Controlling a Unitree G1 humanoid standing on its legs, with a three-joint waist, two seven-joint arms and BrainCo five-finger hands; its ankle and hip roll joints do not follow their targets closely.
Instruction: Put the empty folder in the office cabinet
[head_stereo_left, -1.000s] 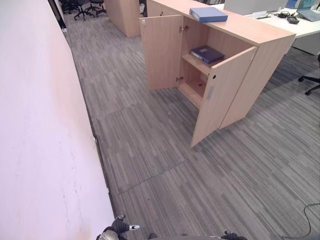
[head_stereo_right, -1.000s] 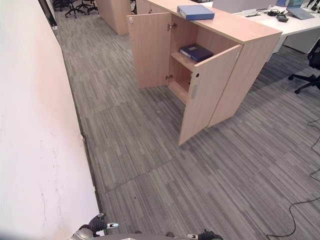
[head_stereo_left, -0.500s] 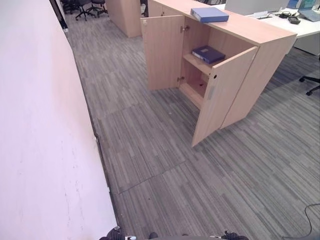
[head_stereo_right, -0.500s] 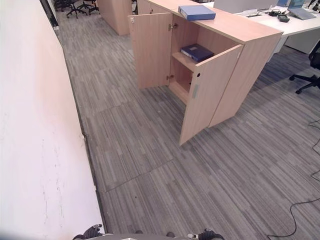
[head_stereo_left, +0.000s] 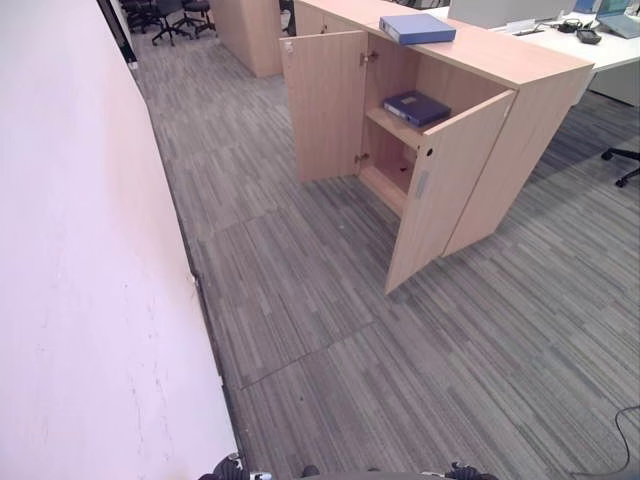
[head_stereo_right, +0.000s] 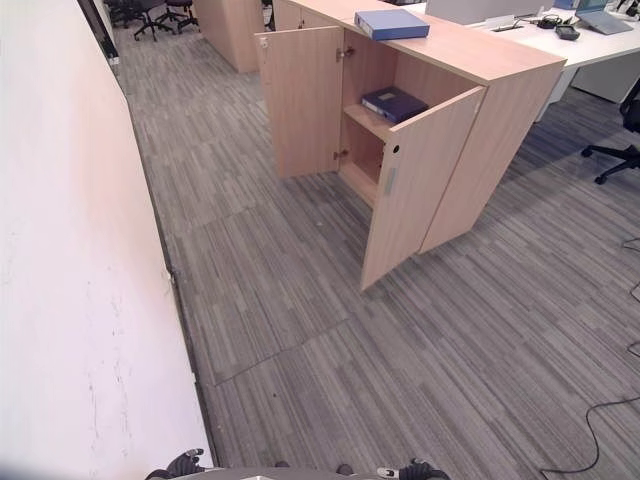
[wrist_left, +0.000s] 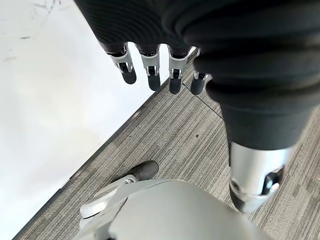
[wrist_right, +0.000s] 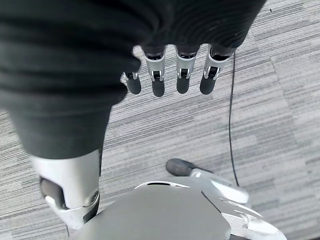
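A light wooden office cabinet (head_stereo_left: 520, 100) stands ahead with both doors swung open. One blue folder (head_stereo_left: 418, 28) lies flat on its top. A darker blue folder (head_stereo_left: 415, 107) lies on the shelf inside. My left hand (wrist_left: 150, 75) hangs down by my side over the carpet, fingers straight and relaxed, holding nothing. My right hand (wrist_right: 170, 80) hangs the same way on the other side, empty. Both hands peek in at the bottom edge of the eye views, the left hand (head_stereo_left: 228, 468) and the right hand (head_stereo_left: 462, 470).
A long white wall (head_stereo_left: 80, 250) runs close along my left. Grey striped carpet (head_stereo_left: 320, 320) stretches between me and the cabinet. The near open door (head_stereo_left: 445, 190) juts toward me. White desks (head_stereo_left: 600, 50) and office chairs (head_stereo_left: 165, 12) stand behind.
My left hand has shifted a little and almost left the bottom edge of the eye views. The picture has shifted slightly as the camera moved. The folders and cabinet stay put.
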